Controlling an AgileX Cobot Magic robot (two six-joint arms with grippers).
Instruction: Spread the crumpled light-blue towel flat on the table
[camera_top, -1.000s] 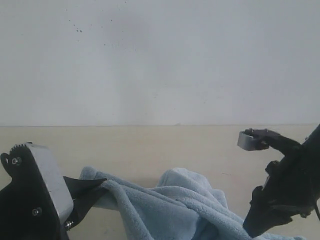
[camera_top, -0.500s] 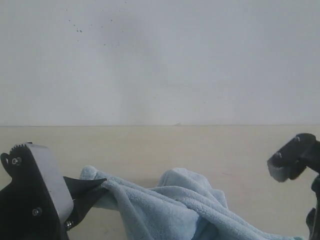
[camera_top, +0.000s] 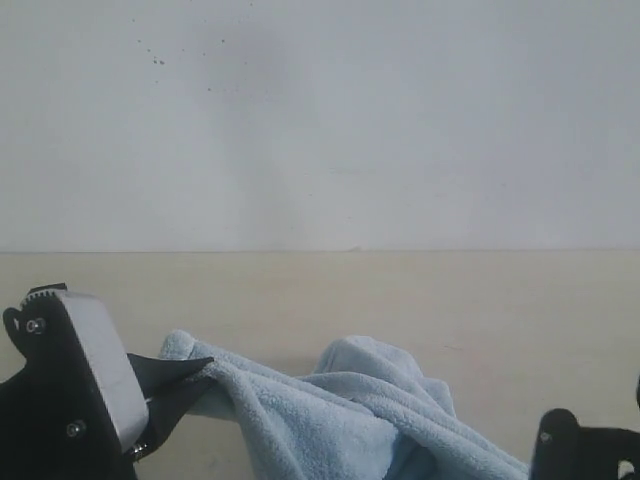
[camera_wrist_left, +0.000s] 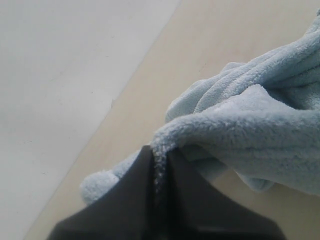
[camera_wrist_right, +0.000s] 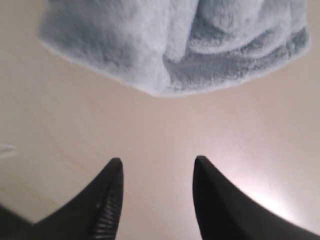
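The light-blue towel (camera_top: 340, 410) lies bunched in folds on the beige table (camera_top: 330, 290), low in the exterior view. My left gripper (camera_top: 200, 375) is shut on the towel's left edge, and a fold of the towel (camera_wrist_left: 240, 125) runs out from between its black fingers (camera_wrist_left: 132, 190) in the left wrist view. My right gripper (camera_wrist_right: 157, 165) stands open over bare table (camera_wrist_right: 165, 130), a short way off the towel's (camera_wrist_right: 165, 45) rounded edge, with nothing between its fingers. In the exterior view only part of the right arm (camera_top: 585, 450) shows at the bottom right corner.
A plain white-grey wall (camera_top: 320, 120) rises behind the table's far edge. Bare tabletop stretches behind the towel and to its right. The left arm's grey-faced wrist housing (camera_top: 90, 370) fills the lower left corner.
The right arm has dropped from mid-height at the right edge to the bottom right corner of the exterior view. The left gripper and the towel have stayed put.
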